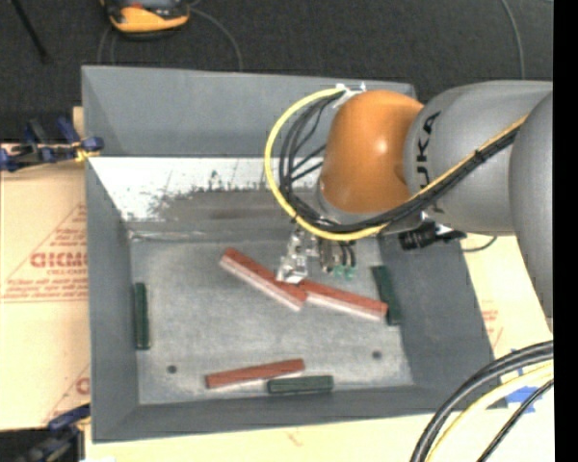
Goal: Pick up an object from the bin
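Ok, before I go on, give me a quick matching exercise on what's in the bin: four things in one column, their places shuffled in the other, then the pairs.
Things
A. gripper
B. two pale red sticks
C. red-brown stick
D. lone green stick

Places
1. along the left wall of the bin
2. middle of the floor, meeting end to end
3. near the wall at the view's bottom, beside a second green stick
4. just above where the pale sticks meet

Pairs: A-4, B-2, C-3, D-1
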Tool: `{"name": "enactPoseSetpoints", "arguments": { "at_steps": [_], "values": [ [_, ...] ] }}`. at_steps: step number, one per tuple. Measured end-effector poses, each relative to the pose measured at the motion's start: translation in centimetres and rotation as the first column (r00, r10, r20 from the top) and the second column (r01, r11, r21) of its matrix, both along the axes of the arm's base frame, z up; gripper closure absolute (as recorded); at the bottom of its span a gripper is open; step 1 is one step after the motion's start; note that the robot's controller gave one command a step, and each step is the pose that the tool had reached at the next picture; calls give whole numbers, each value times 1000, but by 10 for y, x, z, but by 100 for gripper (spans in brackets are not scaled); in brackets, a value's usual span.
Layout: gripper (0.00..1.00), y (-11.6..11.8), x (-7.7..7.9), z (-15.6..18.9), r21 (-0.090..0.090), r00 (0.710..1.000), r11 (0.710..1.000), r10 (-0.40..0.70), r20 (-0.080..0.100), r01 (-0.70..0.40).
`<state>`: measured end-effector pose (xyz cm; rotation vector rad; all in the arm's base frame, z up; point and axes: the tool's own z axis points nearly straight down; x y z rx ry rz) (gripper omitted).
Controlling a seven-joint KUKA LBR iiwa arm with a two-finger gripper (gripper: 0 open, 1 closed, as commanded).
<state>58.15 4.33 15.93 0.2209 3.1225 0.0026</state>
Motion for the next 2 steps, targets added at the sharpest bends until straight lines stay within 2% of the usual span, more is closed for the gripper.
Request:
{"name": "enactPoseSetpoints", "arguments": {
  "at_steps": [1, 2],
  "values": [
    [0, -24, -24, 38, -2, 999, 999, 37, -7, -37],
    [0, -24, -25, 38, -1, 999, 999, 36, -8, -36]
  ]
}}
